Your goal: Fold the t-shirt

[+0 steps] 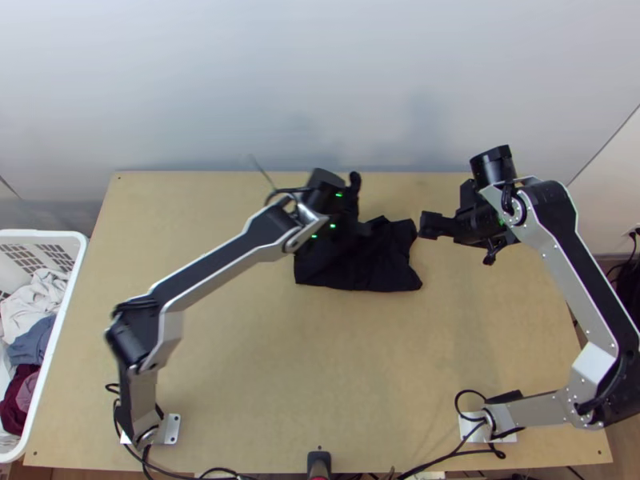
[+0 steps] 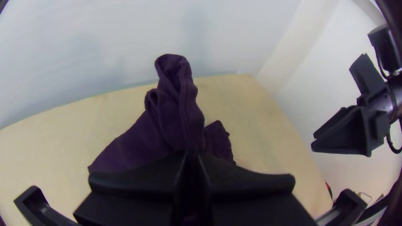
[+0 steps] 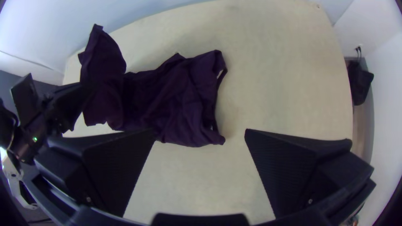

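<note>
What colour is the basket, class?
The basket is white, seen best in the top view.

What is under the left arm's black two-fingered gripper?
The dark fabric t-shirt, bunched, partly raised in the gripper. The bit between its fingers is covered, as is the light wooden table beneath the shirt.

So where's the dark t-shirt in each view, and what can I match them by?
Top view: t-shirt bunched near picture centre, toward the far side of the table.
Left wrist view: t-shirt rising just beyond the left end effector, which is closed on it.
Right wrist view: t-shirt beyond the open right end effector, one part lifted.
Shared landmark: the left end effector, at the t-shirt in all three.
</note>
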You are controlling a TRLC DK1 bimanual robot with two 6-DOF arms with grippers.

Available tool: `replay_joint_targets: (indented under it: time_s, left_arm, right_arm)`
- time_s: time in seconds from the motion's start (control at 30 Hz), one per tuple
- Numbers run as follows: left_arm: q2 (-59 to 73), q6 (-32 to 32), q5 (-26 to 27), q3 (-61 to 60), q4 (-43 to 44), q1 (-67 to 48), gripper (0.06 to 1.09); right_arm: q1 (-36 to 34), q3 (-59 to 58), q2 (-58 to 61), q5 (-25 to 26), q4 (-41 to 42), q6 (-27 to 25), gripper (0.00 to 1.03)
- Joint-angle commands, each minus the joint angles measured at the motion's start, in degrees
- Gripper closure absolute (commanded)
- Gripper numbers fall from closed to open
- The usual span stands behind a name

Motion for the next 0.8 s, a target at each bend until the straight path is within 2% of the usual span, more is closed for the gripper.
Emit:
replay_joint_targets:
  time_s: [0.0,0.77]
  left_arm:
    - [9.21,-0.33,-0.67,7.90,0.24,-3.52,1.05]
    - [24.15,-2.70,-0.67,21.44,0.50,-10.73,1.05]
  right_arm:
    - [-3.93,-0.93,-0.71,-0.64,-0.17,0.63,0.03]
    - [-5.51,-4.01,0.08,-0.64,0.00,1.07,0.03]
